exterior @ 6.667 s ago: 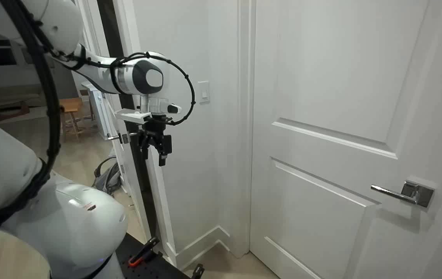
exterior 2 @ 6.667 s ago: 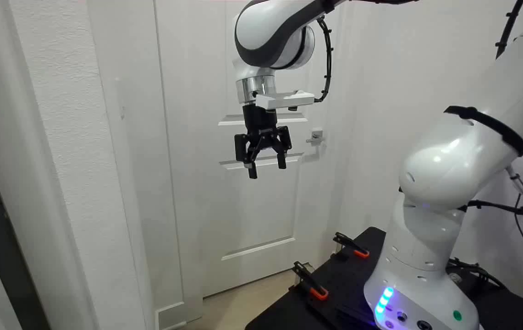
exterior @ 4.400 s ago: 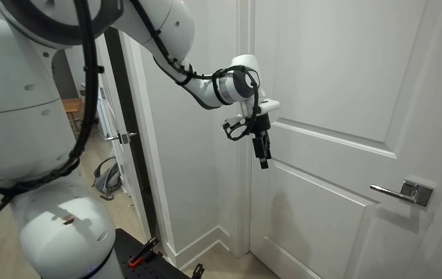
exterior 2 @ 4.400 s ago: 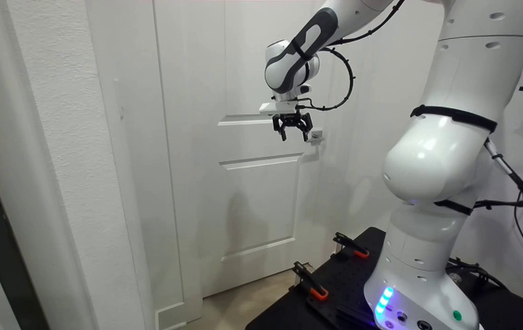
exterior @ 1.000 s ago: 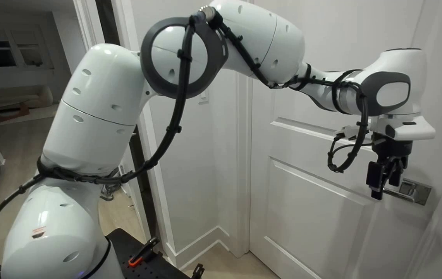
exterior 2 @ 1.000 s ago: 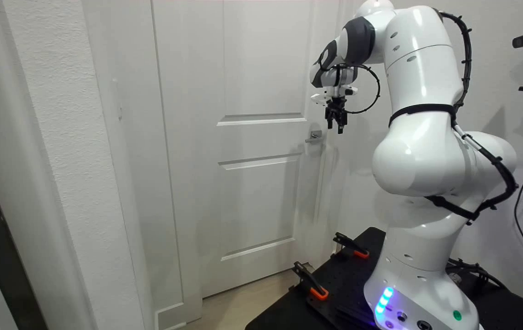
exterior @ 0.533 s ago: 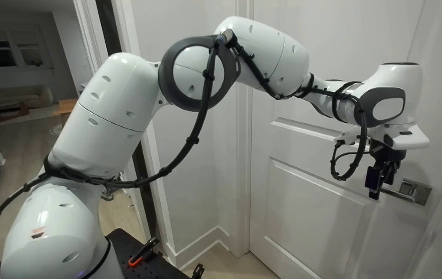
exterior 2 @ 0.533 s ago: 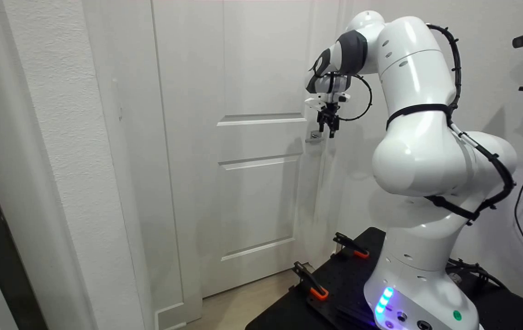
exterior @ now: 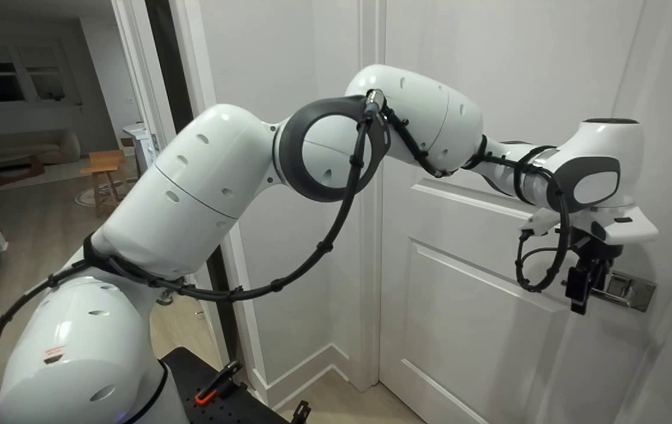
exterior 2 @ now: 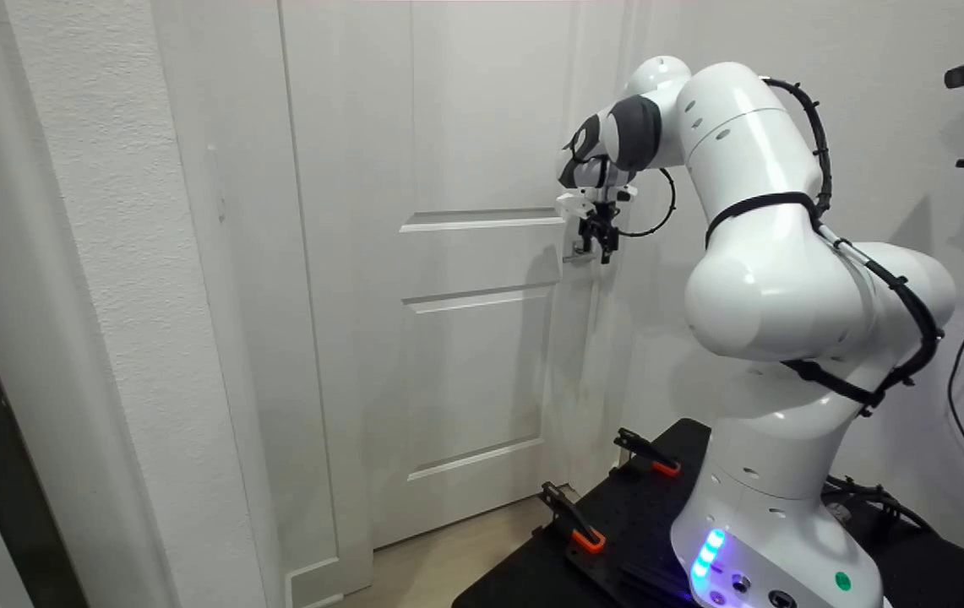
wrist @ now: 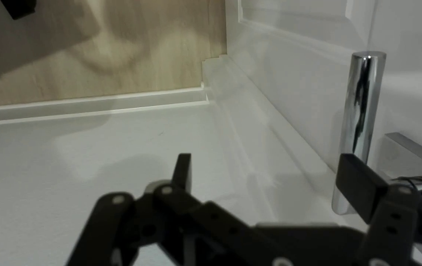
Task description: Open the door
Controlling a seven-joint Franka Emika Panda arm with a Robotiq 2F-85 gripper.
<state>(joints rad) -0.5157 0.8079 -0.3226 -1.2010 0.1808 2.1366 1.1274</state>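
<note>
1. White walls (exterior: 271, 65) are forming a corner over a pale wooden floor (wrist: 159, 59).
2. The tall white door (exterior 2: 473, 363) is standing closed; only the approach is looking done, with unlatching and swinging seemingly still waiting.
3. The hand (wrist: 268, 170) is hanging fingertips-down near the door, spread wide, holding nothing.
4. The silver lever handle (wrist: 362, 99) is partly hiding behind one fingertip (wrist: 360, 184) in the wrist view; contact is not showing clearly.

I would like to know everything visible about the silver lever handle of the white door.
The shiny silver lever handle looks like polished metal: a straight round bar and a square silver plate on the white panelled door. The bar lies roughly level, apparently not pressed. In the wrist view, one finger of the open black gripper hides part of it; contact is unclear.
</note>
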